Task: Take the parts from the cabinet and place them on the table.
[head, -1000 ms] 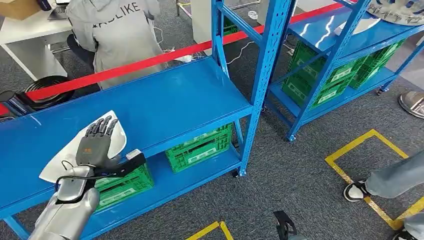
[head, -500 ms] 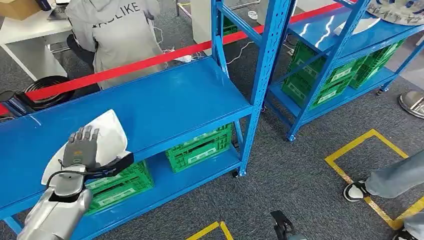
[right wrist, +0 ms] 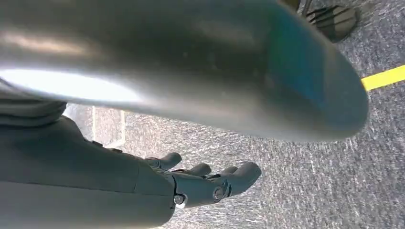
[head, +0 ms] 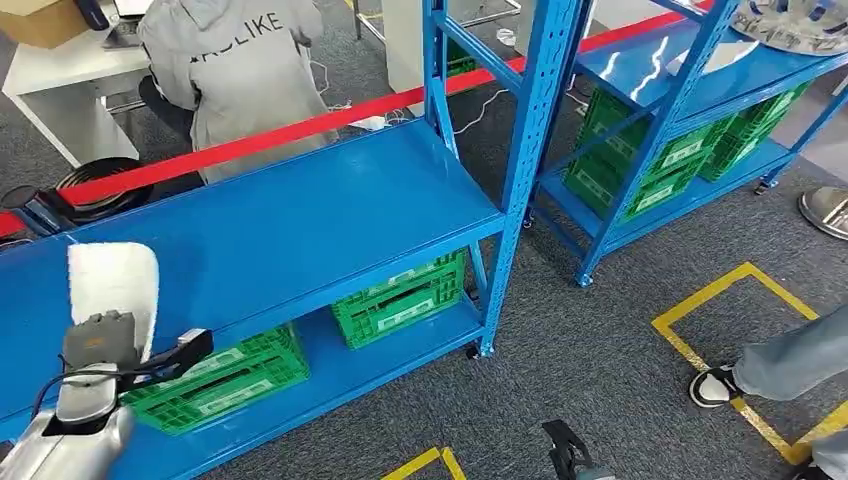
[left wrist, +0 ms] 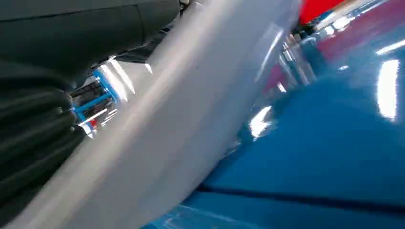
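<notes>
Since a second ago my left hand [head: 97, 345] has pulled back and tipped the white part [head: 115, 285] up at the blue shelf [head: 330, 210] edge; it grips it. Right hand [right wrist: 210, 183] hangs spread. Next I'd lift clear, then turn tableward.

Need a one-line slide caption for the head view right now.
Left hand holds the white part over the blue cabinet shelf, green crates below.
</notes>
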You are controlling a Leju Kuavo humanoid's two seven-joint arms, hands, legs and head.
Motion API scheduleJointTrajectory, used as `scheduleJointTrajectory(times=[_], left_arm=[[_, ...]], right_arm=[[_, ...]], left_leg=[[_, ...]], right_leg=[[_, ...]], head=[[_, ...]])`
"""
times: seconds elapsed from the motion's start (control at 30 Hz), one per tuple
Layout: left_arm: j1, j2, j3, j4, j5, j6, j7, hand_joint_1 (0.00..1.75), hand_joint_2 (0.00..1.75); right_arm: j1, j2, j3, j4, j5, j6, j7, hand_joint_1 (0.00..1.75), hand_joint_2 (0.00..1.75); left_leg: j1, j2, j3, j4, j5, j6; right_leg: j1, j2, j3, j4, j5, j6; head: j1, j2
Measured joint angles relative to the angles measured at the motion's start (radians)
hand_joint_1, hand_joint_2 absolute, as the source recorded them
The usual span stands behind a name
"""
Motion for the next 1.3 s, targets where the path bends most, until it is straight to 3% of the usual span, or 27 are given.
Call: scheduleJointTrajectory(times=[0.2, 0.23, 0.37, 0.6, 0.73, 0.87, 1.1, 1.2, 1.3], left_arm=[[0.0, 0.008, 0.013, 0.0, 0.02, 0.026, -0.015, 0.0, 1.75], [0.0, 0.008, 0.016, 0.0, 0.026, 0.033, -0.019, 0.0, 0.0], [0.0, 0.006, 0.044, -0.001, 0.067, 0.055, -0.056, 0.0, 0.0], [0.013, -0.007, 0.094, 0.0, 0.108, 0.159, -0.111, 0.0, 0.0], [0.026, -0.023, 0.143, -0.001, 0.179, 0.331, -0.201, 0.0, 0.0], [0.009, -0.033, 0.213, -0.011, 0.267, 0.462, -0.334, 0.0, 0.0], [-0.078, -0.043, 0.382, -0.059, 0.411, 0.491, -0.607, 0.0, 0.0], [-0.118, -0.051, 0.419, -0.069, 0.418, 0.491, -0.663, 0.0, 0.0], [-0.144, -0.06, 0.434, -0.069, 0.417, 0.487, -0.673, 0.0, 0.0]], right_arm=[[-0.001, 0.0, 0.0, 0.0, 0.001, 0.0, 0.002, 0.0, 0.0], [-0.001, 0.0, 0.0, 0.0, 0.002, 0.0, 0.002, 0.0, 0.0], [-0.002, 0.0, 0.0, 0.0, 0.007, -0.004, 0.002, 0.0, 0.0], [-0.003, 0.0, 0.0, 0.0, 0.01, -0.013, 0.002, 0.0, 0.0], [-0.003, 0.0, 0.0, 0.0, 0.007, -0.023, 0.002, 0.0, 0.0], [-0.002, 0.002, -0.001, 0.0, 0.007, -0.03, 0.003, 0.0, 0.0], [-0.002, 0.003, -0.018, 0.0, 0.001, -0.037, -0.003, 0.0, 0.0], [-0.001, 0.004, -0.023, 0.0, -0.001, -0.036, -0.006, 0.0, 0.0], [-0.001, 0.006, -0.024, 0.0, -0.001, -0.036, -0.007, 0.0, 0.0]], left_leg=[[0.0, 0.0, 0.002, 0.0, -0.001, -0.001], [0.0, 0.0, 0.003, 0.0, -0.001, -0.001], [0.0, 0.0, 0.003, 0.0, -0.001, -0.001], [-0.001, -0.004, 0.003, 0.0, 0.0, -0.001], [-0.001, -0.003, 0.001, 0.002, 0.0, -0.001], [-0.001, -0.002, 0.0, 0.002, 0.0, -0.001], [-0.001, -0.002, -0.002, 0.002, 0.0, -0.001], [-0.001, -0.002, -0.002, 0.002, 0.0, -0.001], [-0.001, -0.002, -0.002, 0.002, 0.0, -0.001]], right_leg=[[0.0, 0.001, 0.002, 0.0, 0.0, 0.0], [0.0, 0.001, 0.002, 0.0, 0.0, 0.0], [0.0, 0.0, 0.003, 0.0, -0.001, 0.0], [0.0, -0.001, 0.002, 0.0, -0.001, 0.001], [0.0, 0.0, -0.001, 0.0, -0.001, 0.002], [0.0, 0.001, -0.002, 0.0, 0.0, 0.002], [0.0, 0.001, -0.004, 0.0, 0.0, 0.002], [0.0, 0.0, -0.004, 0.0, 0.0, 0.002], [0.0, 0.001, -0.004, 0.0, 0.0, 0.002]], head=[[0.0, 0.0], [0.0, 0.0], [0.0, 0.0], [0.0, 0.0], [0.0, 0.0], [0.0, 0.0], [0.0, 0.0], [0.0, 0.0], [0.0, 0.0]])
